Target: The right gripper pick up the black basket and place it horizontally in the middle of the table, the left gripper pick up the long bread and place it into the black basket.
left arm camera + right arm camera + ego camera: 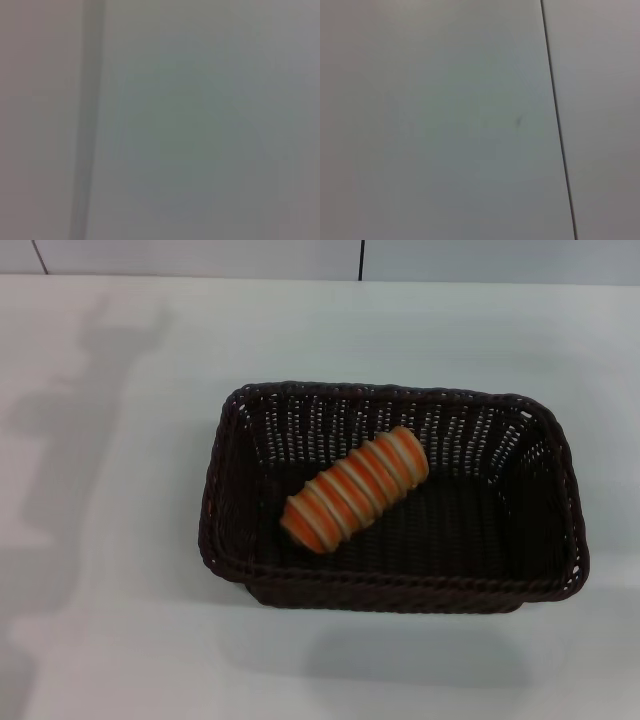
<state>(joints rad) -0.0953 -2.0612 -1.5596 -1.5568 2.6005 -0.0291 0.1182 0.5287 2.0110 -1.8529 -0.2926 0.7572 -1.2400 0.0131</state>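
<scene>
Looking at the head view first, the black basket (392, 498) sat flat on the table (120, 570), long side running parallel to the near edge, roughly central though a bit toward the right edge. The long bread (354, 490) lay inside it on the woven floor, tilted diagonally, one end toward the basket's far wall and the other toward its near left corner. Neither arm showed in this view, only a soft arm-shaped shadow on the table toward the far left corner. So honestly both placements looked done to me, and the step in hand seemed to be just backing off and parking.

The left wrist view gave only a plain pale surface with one blurry darker stripe down it. No left gripper fingers, no bread, no basket, so I couldn't tell whether it was spread or pressed together.

The right wrist view was the same deal: a pale flat surface with a thin dark seam line and a tiny speck near the middle. The right gripper wasn't visible there either, so its state was unknowable too.

If I had to say how to finish this well: keep both arms high and clear of the braided rim, since snagging it could drag the basket off its spot. The bread was sitting loose and looked like it could roll, so no bumping the basket on the way out.
</scene>
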